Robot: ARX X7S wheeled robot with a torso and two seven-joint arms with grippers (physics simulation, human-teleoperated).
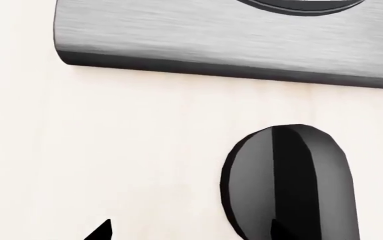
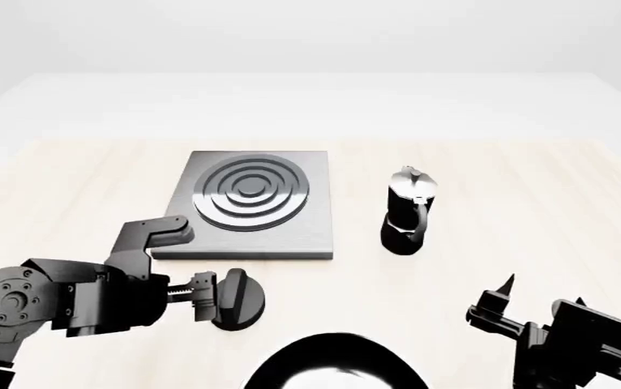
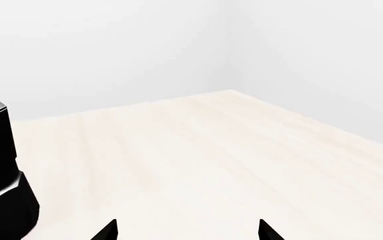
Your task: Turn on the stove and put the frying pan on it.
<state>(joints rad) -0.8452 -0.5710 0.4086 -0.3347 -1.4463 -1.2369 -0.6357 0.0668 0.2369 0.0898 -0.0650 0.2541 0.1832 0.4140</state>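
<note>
While at knob | left tool spread | right tool empty

we see left arm bent low, forearm reaching inward, left gripper pointing down, jaws parted, right arm low at our right side, right gripper raised off the surface, fingers spread apart, nothing held

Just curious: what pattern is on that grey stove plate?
Concentric raised rings on the stove, brushed grey metal; clearest in the head view.
</note>
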